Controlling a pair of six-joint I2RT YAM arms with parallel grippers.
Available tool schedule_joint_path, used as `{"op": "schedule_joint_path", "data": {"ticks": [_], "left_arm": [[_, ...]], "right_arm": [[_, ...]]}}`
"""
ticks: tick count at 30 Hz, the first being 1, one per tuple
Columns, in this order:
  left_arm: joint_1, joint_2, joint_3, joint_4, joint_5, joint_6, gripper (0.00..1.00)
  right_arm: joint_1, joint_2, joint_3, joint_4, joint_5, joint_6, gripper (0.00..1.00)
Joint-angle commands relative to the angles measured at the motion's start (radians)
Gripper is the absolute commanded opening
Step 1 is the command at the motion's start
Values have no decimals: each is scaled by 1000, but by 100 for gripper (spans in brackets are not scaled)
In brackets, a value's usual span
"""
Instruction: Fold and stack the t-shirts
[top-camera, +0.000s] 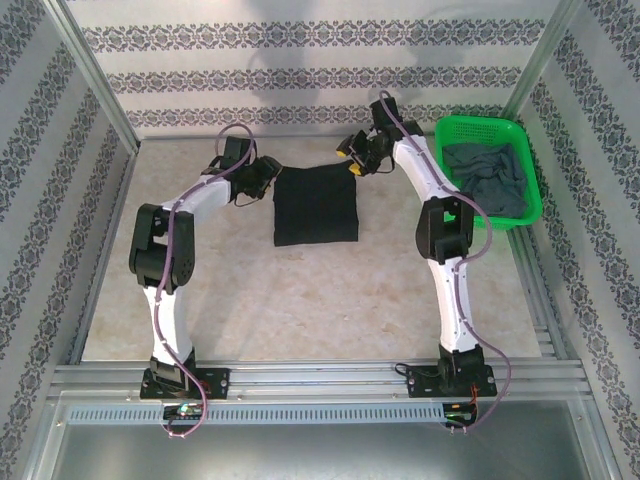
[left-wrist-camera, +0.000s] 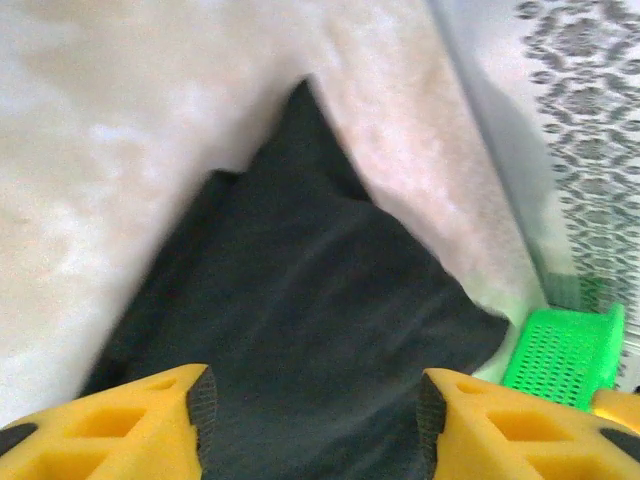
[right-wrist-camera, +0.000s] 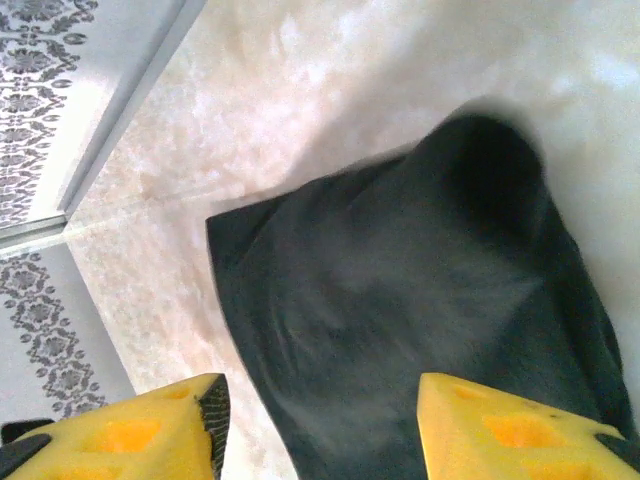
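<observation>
The black shirt (top-camera: 316, 207) is lying folded between the left gripper (top-camera: 267, 182) and right gripper (top-camera: 357, 161). Both are gaping (empty).

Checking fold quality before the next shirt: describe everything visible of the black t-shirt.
The black t-shirt is soft, matte, dark cloth, folded into a compact, roughly square packet, with stacked layers showing along its edges in the wrist views. It lies with one corner bulging up on the pale table, between the two arms and apart from the green basket. The left gripper and right gripper hang open near its far corners, with no cloth pinched between their fingers.
</observation>
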Motion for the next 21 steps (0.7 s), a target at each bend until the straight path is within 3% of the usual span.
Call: {"op": "schedule_joint_path", "data": {"ticks": [1, 4, 9, 11, 13, 16, 21], "left_arm": [[-3, -119, -39, -3, -6, 18, 58], [-41, -283, -219, 9, -47, -42, 55], [-234, -543, -497, 9, -179, -194, 53], [-306, -588, -587, 72, -207, -298, 53], [-371, -591, -681, 203, -239, -424, 54], [-442, -524, -695, 314, -310, -511, 61], [-518, -346, -633, 487, -441, -659, 67]], "right_arm": [[0, -50, 151, -201, -1, -148, 55], [4, -234, -98, -140, 63, -193, 54], [-10, -702, -877, 364, 55, -48, 50], [-9, -825, -1094, 499, 40, 7, 50], [1, -945, -1310, 626, 21, 55, 50], [14, -1069, -1525, 737, -11, 107, 51], [18, -1162, -1642, 714, -42, 108, 52]]}}
